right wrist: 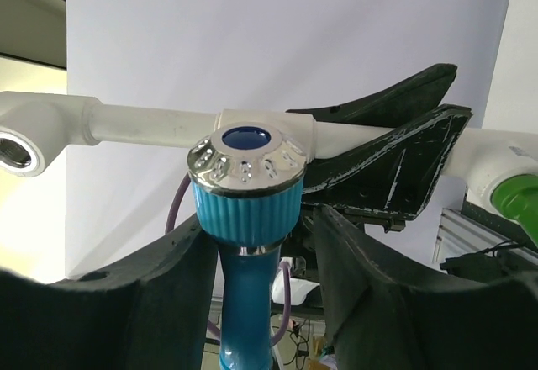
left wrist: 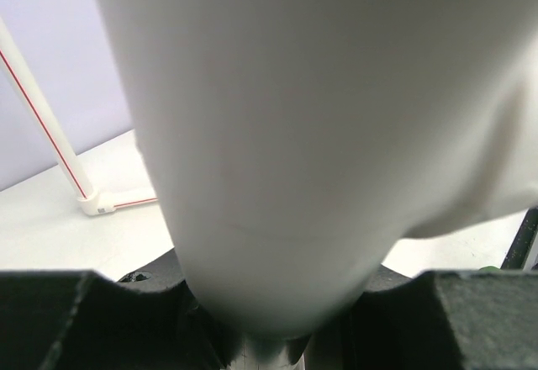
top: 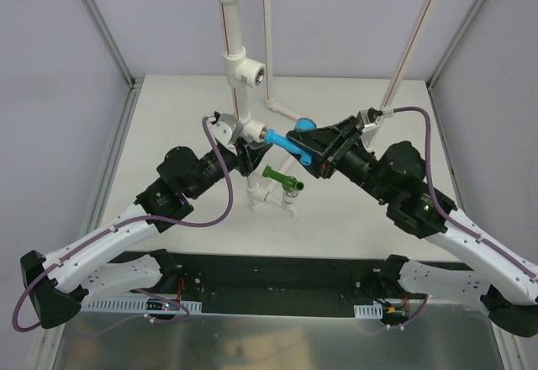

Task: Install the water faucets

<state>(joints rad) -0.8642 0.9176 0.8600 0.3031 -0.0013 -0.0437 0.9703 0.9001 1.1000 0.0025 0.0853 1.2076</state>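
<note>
Find the light blue faucet (top: 290, 145) level at the mouth of the tee socket (top: 254, 130) on the white pipe (left wrist: 277, 134), above the tabletop (top: 361, 227), with the green faucet (top: 280, 177) apparently seated in a lower fitting (top: 290, 195). Treat as light, stiff plastic with a slick chrome cap (right wrist: 245, 161). Take hold on the ribbed collar (right wrist: 246, 214) under that cap, flanked here by the jaws of the right gripper (right wrist: 256, 252); cannot tell pinching from slack. Count the jaws of the left gripper (top: 241, 143) clenched on the pipe.

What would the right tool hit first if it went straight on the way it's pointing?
The light blue plastic faucet with the shiny silver cap, already inside the right tool; behind it, probably the white plastic pipe that the left tool clamps.
</note>
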